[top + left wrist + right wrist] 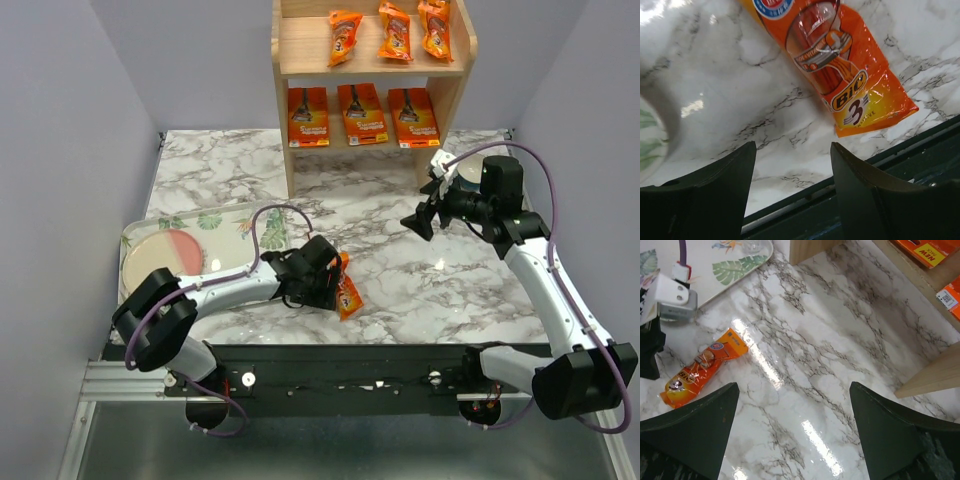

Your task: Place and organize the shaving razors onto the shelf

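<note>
While a glossy, narrow orange razor pack (840, 65) lies flat on the veined marble bench (735, 95) by its near edge, the left gripper (792, 150) and right gripper (793, 387) stand spread.

The white marble-patterned table (400, 290) carries a two-tier wooden shelf (283, 140) standing at its far edge and a leaf-print tray (215, 222) on its left side. One orange BIC razor pack (348, 295) lies flat near the front edge, to the right of the tray.
</note>
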`<state>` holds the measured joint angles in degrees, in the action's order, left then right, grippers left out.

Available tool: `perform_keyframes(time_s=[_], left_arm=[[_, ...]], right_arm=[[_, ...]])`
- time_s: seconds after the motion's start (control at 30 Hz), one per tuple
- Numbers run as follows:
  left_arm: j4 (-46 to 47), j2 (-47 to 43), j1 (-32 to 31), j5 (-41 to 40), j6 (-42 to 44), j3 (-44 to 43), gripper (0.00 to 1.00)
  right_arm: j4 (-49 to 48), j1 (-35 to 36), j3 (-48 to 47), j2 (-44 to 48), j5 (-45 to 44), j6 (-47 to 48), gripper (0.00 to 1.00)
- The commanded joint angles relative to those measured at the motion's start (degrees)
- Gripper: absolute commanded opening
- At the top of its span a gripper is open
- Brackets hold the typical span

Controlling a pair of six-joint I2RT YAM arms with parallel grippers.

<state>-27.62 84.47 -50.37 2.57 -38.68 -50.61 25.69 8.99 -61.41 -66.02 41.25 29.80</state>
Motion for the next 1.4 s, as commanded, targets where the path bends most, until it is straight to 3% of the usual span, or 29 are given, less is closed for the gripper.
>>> perform_keyframes(time_s=[0.0, 0.1, 0.37, 0.63, 0.87, 1.13, 1.37], left_arm=[[15.9, -0.62, -1.92, 2.7, -9.04, 4.9, 0.68], [22.51, -0.01, -2.63, 2.88, -9.75, 6.75, 0.67], [28.82, -0.18, -2.89, 7.09, -11.07, 9.65, 0.62], [30.07, 2.63, -3.24, 10.26, -14.32, 10.62, 0.58], [29.65, 7.38, -2.89, 9.56, -14.67, 8.07, 0.41], [28.93, 7.12, 0.71, 9.91, -13.89, 8.16, 0.34], [24.82, 6.24, 3.78, 13.78, -4.84, 3.77, 0.17]], right_arm=[[-4.33, 0.15, -1.35, -0.95, -1.44, -4.58, 1.0], [-3.99, 0.15, -0.82, -0.78, -1.0, -4.75, 1.0], [-3.98, 0.15, 0.67, -0.25, -1.7, -4.93, 1.0], [-3.98, 0.06, -0.2, -2.01, -1.7, -4.93, 1.0], [-4.69, 0.15, 0.06, -1.92, -1.88, -5.28, 1.0], [-5.12, 0.06, 0.67, -1.04, -3.2, -5.37, 1.0], [-4.86, 0.06, 1.2, -0.6, -4.08, -4.85, 1.0]])
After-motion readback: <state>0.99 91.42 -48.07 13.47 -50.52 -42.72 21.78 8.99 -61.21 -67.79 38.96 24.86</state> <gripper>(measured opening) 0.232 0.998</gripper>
